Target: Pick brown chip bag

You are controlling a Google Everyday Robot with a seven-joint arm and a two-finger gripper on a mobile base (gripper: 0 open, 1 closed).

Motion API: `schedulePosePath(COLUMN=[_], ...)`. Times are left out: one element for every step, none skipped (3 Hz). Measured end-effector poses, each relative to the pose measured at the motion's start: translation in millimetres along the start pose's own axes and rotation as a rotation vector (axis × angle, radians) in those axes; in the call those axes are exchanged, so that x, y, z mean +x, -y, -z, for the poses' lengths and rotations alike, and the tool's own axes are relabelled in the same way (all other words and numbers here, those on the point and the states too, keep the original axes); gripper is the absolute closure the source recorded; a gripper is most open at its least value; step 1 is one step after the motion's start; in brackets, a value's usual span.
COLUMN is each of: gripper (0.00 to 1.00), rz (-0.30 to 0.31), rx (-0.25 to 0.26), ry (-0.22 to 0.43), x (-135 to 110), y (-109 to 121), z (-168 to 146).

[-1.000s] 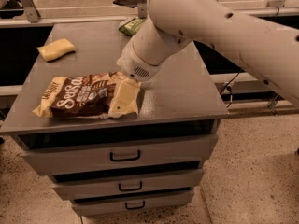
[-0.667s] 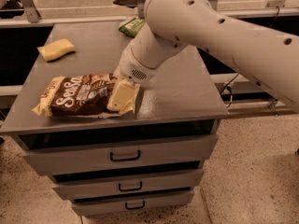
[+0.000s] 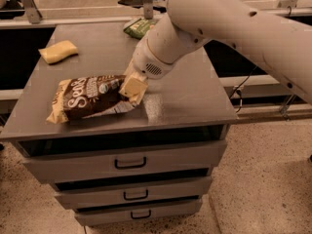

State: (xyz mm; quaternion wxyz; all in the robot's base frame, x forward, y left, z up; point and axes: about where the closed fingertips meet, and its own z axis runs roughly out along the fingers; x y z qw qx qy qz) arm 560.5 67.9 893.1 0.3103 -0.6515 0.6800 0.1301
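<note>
**Camera view: items on and about the grey cabinet**

1. Surface: flat grey top of a drawer cabinet, bearing all the loose items below.
2. Brown chip bag: large crinkly bag lying flat on the near left part of the surface, its long side running left to right. It has a dark brown centre with white lettering and cream-yellow ends. The left end sits close to the near left edge. The right end is tipped upward under the robot's wrist.
3. Pincer: at the end of the pale arm, which reaches in from the upper right. It is down at the bag's raised right end and in contact with it. It is clenched on the bag.
4. Yellow block: small, plain and sponge-like, lying at the far left of the surface, well apart from the brown chip bag.
5. Green snack bag: smaller, lying at the far edge near the middle, partly hidden behind the arm.
6. Drawers: three stacked below the surface, each with a dark handle. They are the top, the middle and the bottom.
7. Floor: pale and speckled, to the right of the cabinet.
</note>
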Motion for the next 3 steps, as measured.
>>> schedulePosePath(gripper=[1.00,1.00,1.00], rz=[-0.019,-0.063,-0.113], rx=[0.070,0.103,0.133], ry=[0.079,0.173,0.250], x=[-12.4,-18.6,-25.0], y=[17.4,38.2,61.0], z=[55.6,108.6,157.4])
